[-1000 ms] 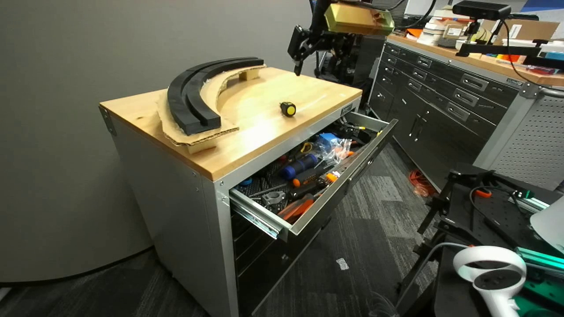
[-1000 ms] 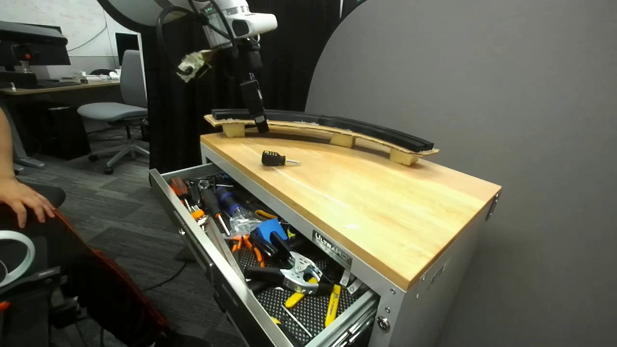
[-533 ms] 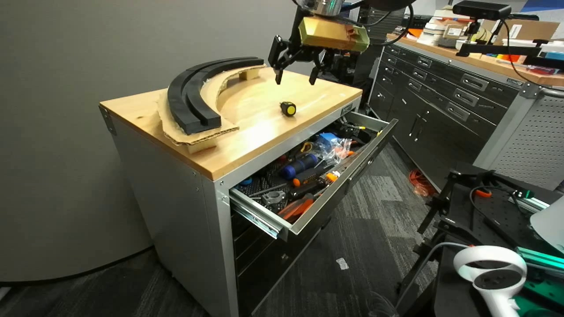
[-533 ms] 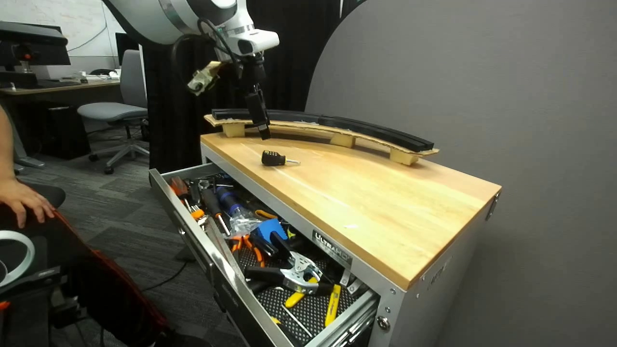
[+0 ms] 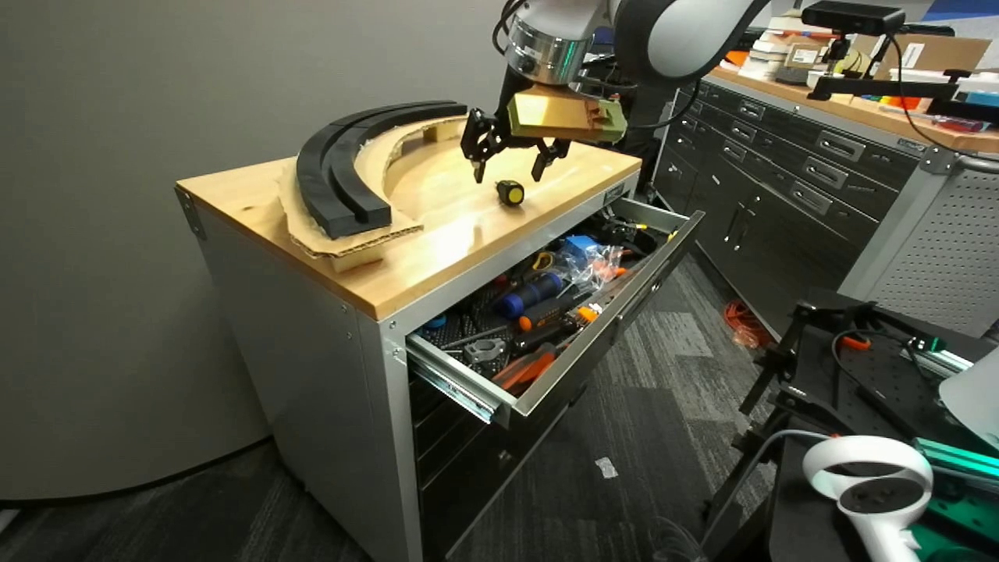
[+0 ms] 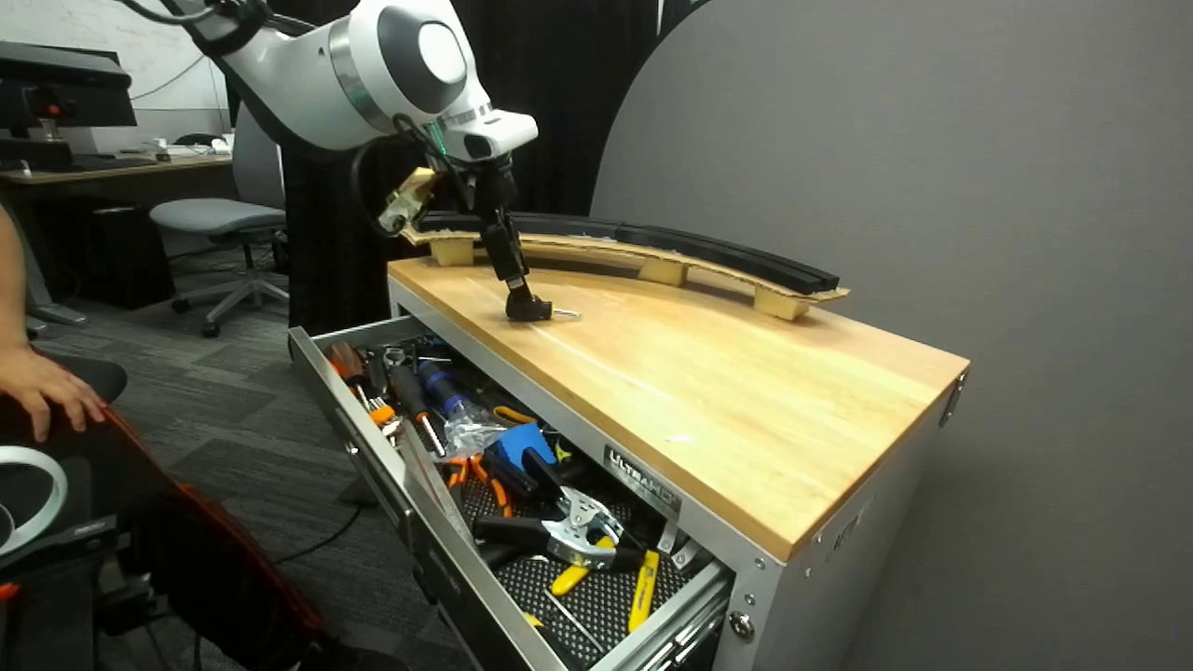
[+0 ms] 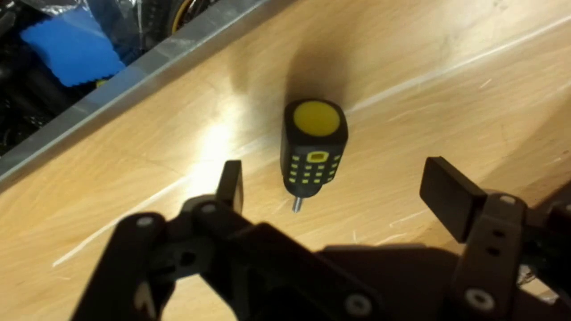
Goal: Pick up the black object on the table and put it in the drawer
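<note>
The black object, a stubby screwdriver (image 5: 510, 193) with a yellow end cap and short metal shaft, lies on the wooden top; it also shows in an exterior view (image 6: 533, 309) and in the wrist view (image 7: 312, 149). My gripper (image 5: 508, 175) is open and empty above it. In the wrist view my gripper's fingers (image 7: 341, 187) stand apart on either side of the handle, which lies nearer the left finger and touches neither. In an exterior view my gripper (image 6: 515, 280) overlaps the handle. The top drawer (image 5: 605, 332) is pulled open; its front also shows in an exterior view (image 6: 431, 508).
Large curved black pieces (image 5: 316, 172) on raised cardboard (image 5: 398, 222) stand behind the screwdriver. The drawer holds several tools, a blue piece (image 6: 524, 445) and a clamp (image 6: 580, 527). A person's hand (image 6: 47, 387) is beside the drawer. A dark tool chest (image 5: 788, 179) stands beyond.
My gripper has come down towards the tabletop and over the screwdriver, its fingers now seen spread in an exterior view. The screwdriver and the drawer have not moved.
</note>
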{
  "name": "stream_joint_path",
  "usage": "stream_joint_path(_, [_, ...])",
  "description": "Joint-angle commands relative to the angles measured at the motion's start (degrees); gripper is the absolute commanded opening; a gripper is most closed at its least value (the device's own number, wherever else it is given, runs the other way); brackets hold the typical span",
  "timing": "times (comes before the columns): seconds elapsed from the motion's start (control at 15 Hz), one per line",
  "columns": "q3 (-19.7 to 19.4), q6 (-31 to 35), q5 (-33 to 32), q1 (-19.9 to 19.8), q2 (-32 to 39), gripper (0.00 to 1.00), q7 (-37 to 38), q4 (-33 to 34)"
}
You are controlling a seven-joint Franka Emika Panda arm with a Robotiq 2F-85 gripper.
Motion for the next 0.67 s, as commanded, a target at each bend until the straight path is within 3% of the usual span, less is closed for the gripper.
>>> stream_joint_path(0.0, [-3.7, 0.3, -6.0, 2.9, 1.0, 0.74, 4.5, 2.1])
stream_joint_path(0.53, [-2.8, 1.8, -4.1, 1.3, 0.1, 0.11, 4.5, -2.3])
stream_joint_path(0.6, [-2.4, 1.6, -3.4, 1.0, -0.9, 0.13, 3.8, -2.9])
